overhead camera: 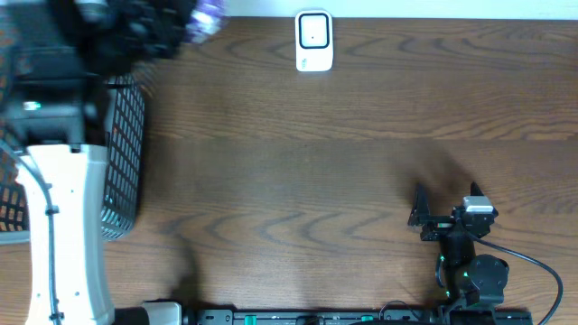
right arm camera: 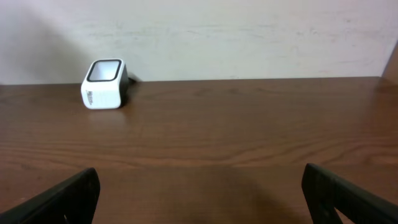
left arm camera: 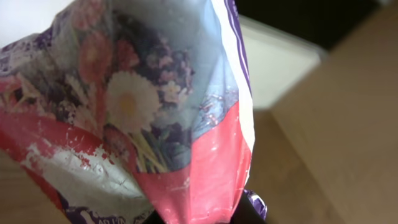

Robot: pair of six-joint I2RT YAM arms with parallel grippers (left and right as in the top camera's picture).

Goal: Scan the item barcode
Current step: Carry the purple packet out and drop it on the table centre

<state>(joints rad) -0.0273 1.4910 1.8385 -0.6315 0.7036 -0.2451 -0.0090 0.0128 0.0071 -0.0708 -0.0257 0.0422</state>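
Observation:
The item is a crinkly packet (left arm camera: 155,118) printed with flowers, with pink and purple bands. It fills the left wrist view, and my left gripper (left arm camera: 199,220) is shut on its lower end. From overhead the left arm is raised close to the camera at top left, blurred, with a purple bit of the packet (overhead camera: 206,18) sticking out. No barcode shows. The white scanner (overhead camera: 313,41) stands at the table's far edge, right of the packet. The right wrist view also shows the scanner (right arm camera: 104,83). My right gripper (overhead camera: 447,200) rests open and bare near the front right.
A dark mesh basket (overhead camera: 126,153) stands at the left edge, partly under the left arm. In the right wrist view, a pale wall (right arm camera: 249,37) runs behind the brown wooden table (overhead camera: 316,162).

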